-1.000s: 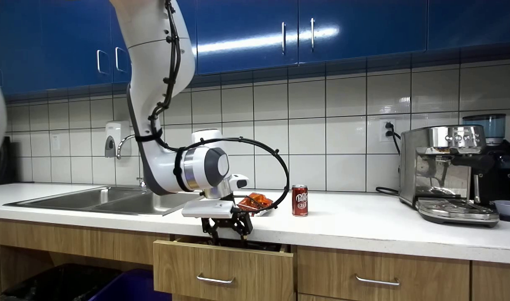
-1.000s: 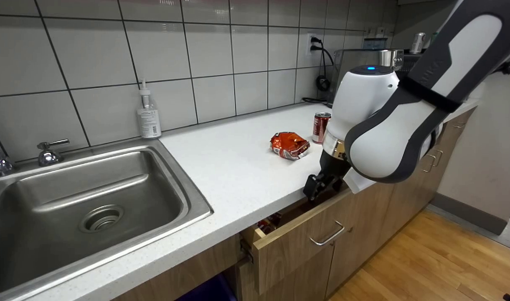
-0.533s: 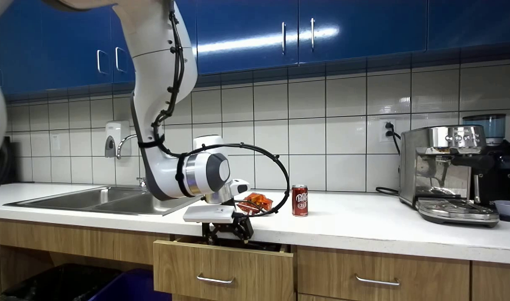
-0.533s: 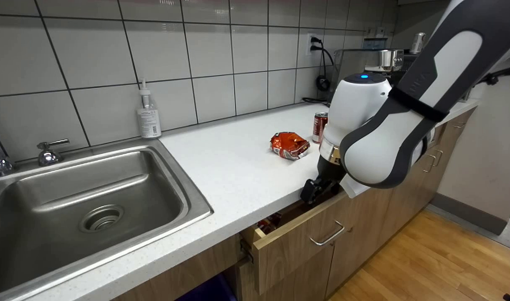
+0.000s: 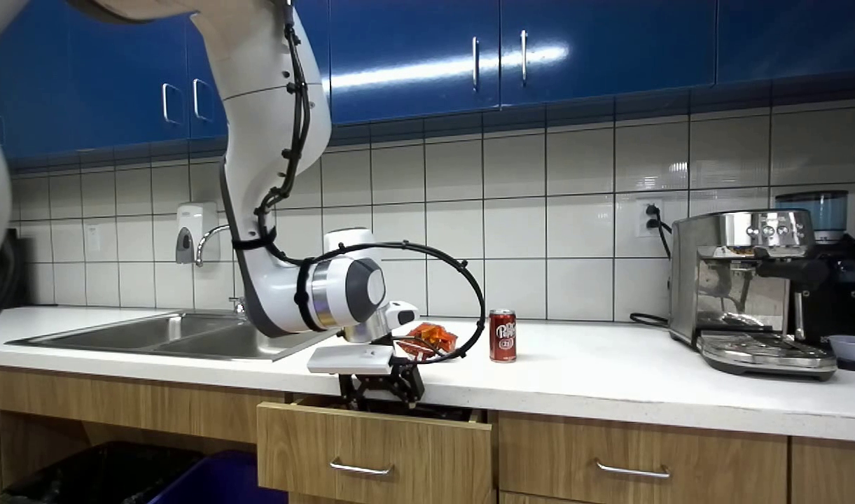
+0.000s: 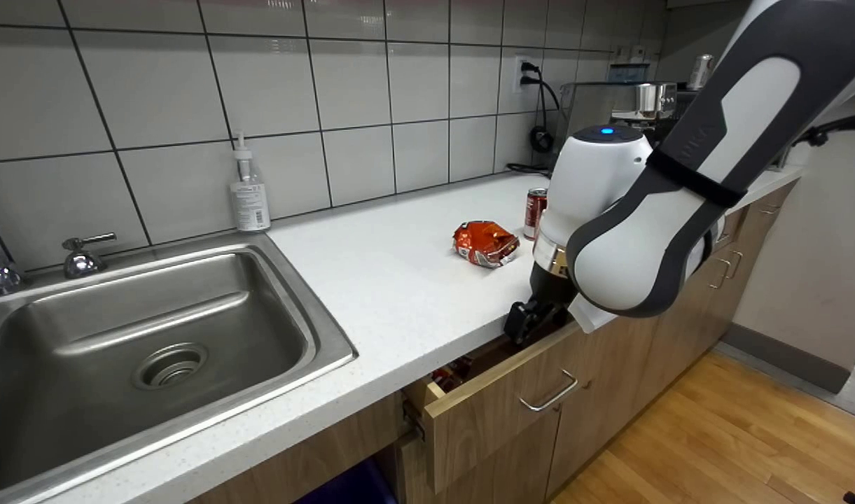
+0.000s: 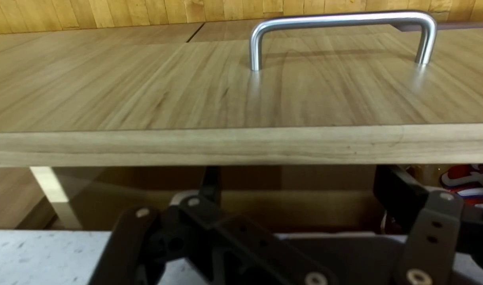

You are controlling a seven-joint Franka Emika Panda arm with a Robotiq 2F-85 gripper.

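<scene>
We take in the white countertop (image 6: 371,280) before anything else; it runs from left to right across the scene. The robot arm (image 5: 259,119) comes down over it from the upper left. To the left, the sink (image 6: 309,308) is let into the counter. Near us and right of the sink, the wooden drawer (image 5: 374,448) stands part-open under the counter's near edge. The coffee machine (image 5: 742,301) is well to the right.

We find the gripper (image 7: 298,178) at the drawer's opening, its fingers (image 7: 397,194) spread wide with nothing between them. They reach down on the far side of the drawer's front, with the counter edge behind them; whether they touch either, we cannot tell. To work well in so narrow a gap, we would judge it best to move slowly, keep both fingers level, and watch the counter edge as closely as the front panel. Any pressure should be shared evenly, so the drawer does not skew.

Farther back on the counter we see a crumpled orange bag (image 6: 484,243), with a soda can (image 5: 503,336) upright to its right. A packet (image 7: 468,184) shows partly toward the drawer's left end, and we should keep clear of it. The metal handle (image 7: 342,18) sits on the drawer's near face, apart from the fingers.
</scene>
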